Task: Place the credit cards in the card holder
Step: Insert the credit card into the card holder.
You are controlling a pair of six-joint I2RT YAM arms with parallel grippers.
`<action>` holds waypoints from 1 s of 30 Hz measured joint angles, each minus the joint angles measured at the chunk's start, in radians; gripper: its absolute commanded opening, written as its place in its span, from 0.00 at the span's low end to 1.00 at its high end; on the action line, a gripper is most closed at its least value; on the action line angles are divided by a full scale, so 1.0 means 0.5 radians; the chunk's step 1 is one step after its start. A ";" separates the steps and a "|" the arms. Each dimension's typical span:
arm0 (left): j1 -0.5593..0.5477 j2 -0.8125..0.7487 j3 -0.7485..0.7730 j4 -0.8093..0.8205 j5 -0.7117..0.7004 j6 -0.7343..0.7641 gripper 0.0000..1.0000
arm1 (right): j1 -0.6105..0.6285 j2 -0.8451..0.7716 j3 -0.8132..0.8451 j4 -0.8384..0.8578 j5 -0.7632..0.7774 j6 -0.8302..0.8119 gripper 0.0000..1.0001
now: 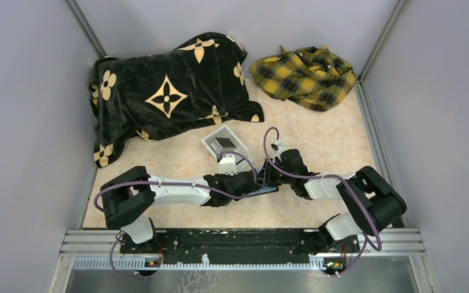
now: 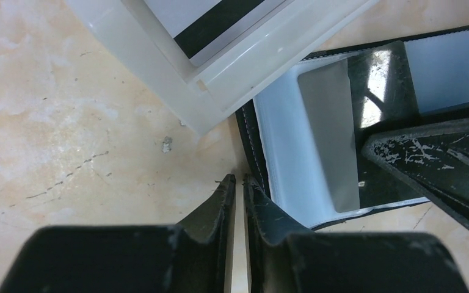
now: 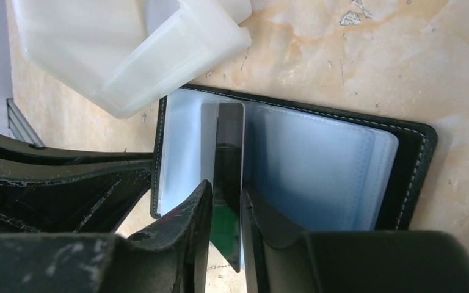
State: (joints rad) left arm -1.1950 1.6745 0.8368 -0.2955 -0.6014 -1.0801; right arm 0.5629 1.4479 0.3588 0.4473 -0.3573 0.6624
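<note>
The two arms meet at the middle of the table (image 1: 317,140), over the wallet (image 3: 342,171). It lies open and flat, with its pale sleeves facing up and its far-left corner touching the white box (image 3: 128,55).

The right claw (image 3: 226,195) is at the wallet's fold with a dark card (image 3: 229,159) standing on edge between its jaws. The card's far end is down among the sleeves and a grey card (image 3: 207,140) sits just left of it. The dark card fills the gap between the jaws, but I cannot tell whether they pinch it or only flank it.

The left claw (image 2: 239,183) is at the wallet's left edge with one fingertip against the stitched border. Its jaws are nearly together — only a thin slit, with bare table showing through and nothing gripped.

A striped card (image 2: 220,27) lies inside the box, just beyond the wallet. Well behind them, a black blanket (image 1: 165,91) with gold flowers is heaped at far left and a yellow plaid cloth (image 1: 305,76) at far right.
</note>
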 measured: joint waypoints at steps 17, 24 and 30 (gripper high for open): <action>0.004 0.025 -0.034 0.222 0.076 -0.001 0.16 | 0.096 -0.137 0.213 -0.533 0.258 -0.172 0.49; 0.004 0.042 -0.037 0.304 0.118 -0.002 0.16 | 0.169 -0.156 0.314 -0.735 0.399 -0.227 0.57; 0.006 0.047 -0.041 0.333 0.132 0.000 0.16 | 0.219 -0.155 0.351 -0.802 0.488 -0.220 0.63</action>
State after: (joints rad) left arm -1.1919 1.6978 0.8162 -0.1287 -0.5354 -1.0801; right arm 0.6724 1.3705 0.5343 0.0463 -0.1131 0.5522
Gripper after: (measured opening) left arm 0.160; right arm 0.618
